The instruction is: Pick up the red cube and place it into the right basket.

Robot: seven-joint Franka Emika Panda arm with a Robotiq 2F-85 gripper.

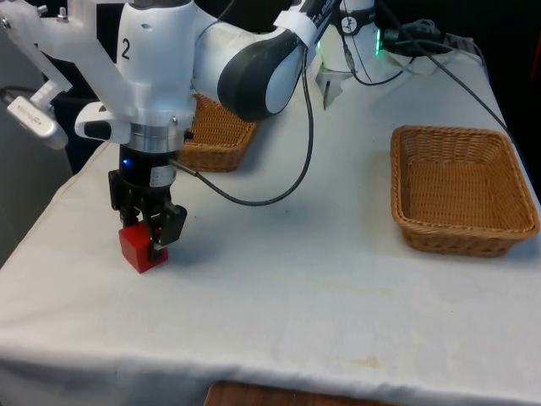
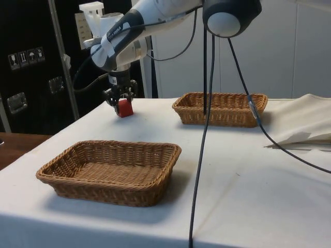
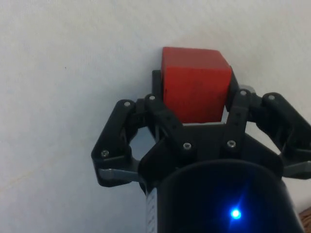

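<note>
**Grasp being made on the red cube, carry to the basket not yet begun**

The white table (image 1: pixel 338 296) is carrying everything here. Well away from the gripper, toward the front view's right, the right basket (image 1: pixel 461 190) is sitting open with nothing visible in it; a second basket (image 1: pixel 221 135) is sitting just behind the gripper, partly hidden by the arm. A black cable (image 1: pixel 296 161) is looping off the arm beside the gripper (it hangs above the cloth and could swing along with any sideways travel).

The gripper (image 1: pixel 145 235) is pointing straight down with its fingers closing on the red cube (image 1: pixel 139 247), which is resting on the cloth directly beneath it; in the wrist view the red cube (image 3: pixel 195 83) is sitting between the two fingers, which are pressing against its sides.

So the pick is looking like the step in hand. The next move is calling for a straight lift, then a long crossing over bare cloth to the right basket, high enough to pass its rim. Nothing is standing in that path.
</note>
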